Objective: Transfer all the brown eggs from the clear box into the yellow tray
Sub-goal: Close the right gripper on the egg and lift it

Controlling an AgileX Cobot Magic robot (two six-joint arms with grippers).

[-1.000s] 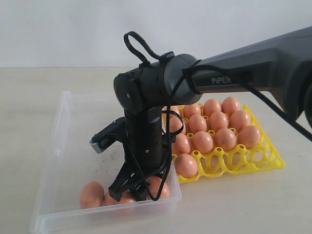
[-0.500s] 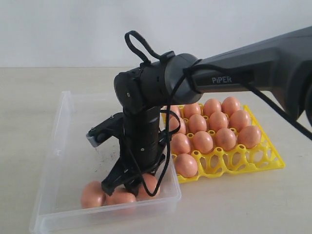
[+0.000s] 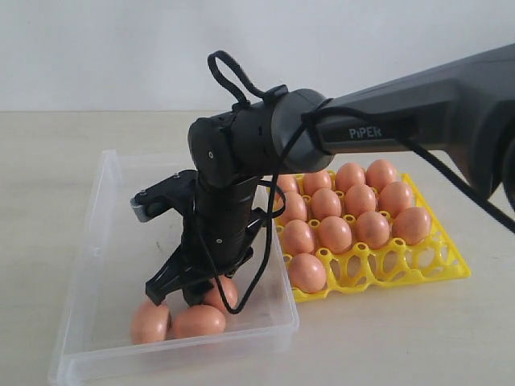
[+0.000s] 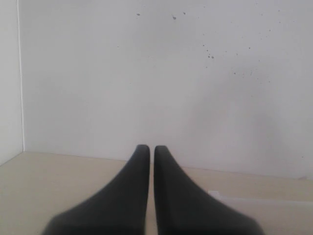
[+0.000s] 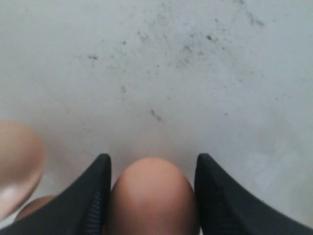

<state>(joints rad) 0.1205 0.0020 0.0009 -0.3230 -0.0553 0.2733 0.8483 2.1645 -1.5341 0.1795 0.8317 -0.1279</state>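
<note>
The clear box [image 3: 90,265] lies at the left, the yellow tray [image 3: 406,269] to its right. Several brown eggs [image 3: 354,201] fill most tray cups; the front right cups are bare. My right gripper [image 3: 177,294] reaches across into the box's near end and is shut on a brown egg [image 3: 217,293]. In the right wrist view that egg [image 5: 151,198] fills the gap between the fingers [image 5: 98,193] of the gripper [image 5: 153,157]. Two more eggs [image 3: 150,322] [image 3: 198,321] rest on the box floor beside it. My left gripper [image 4: 151,147] is shut on nothing, facing a white wall.
The box's low front wall [image 3: 241,342] is just in front of the right gripper. A black cable [image 3: 265,265] loops down beside the wrist. The box floor [image 5: 186,73] carries dark smudges. The beige table [image 3: 402,338] surrounds box and tray.
The right gripper has shifted left inside the box, bringing one egg with it away from the box's right corner. The other two eggs stayed put.
</note>
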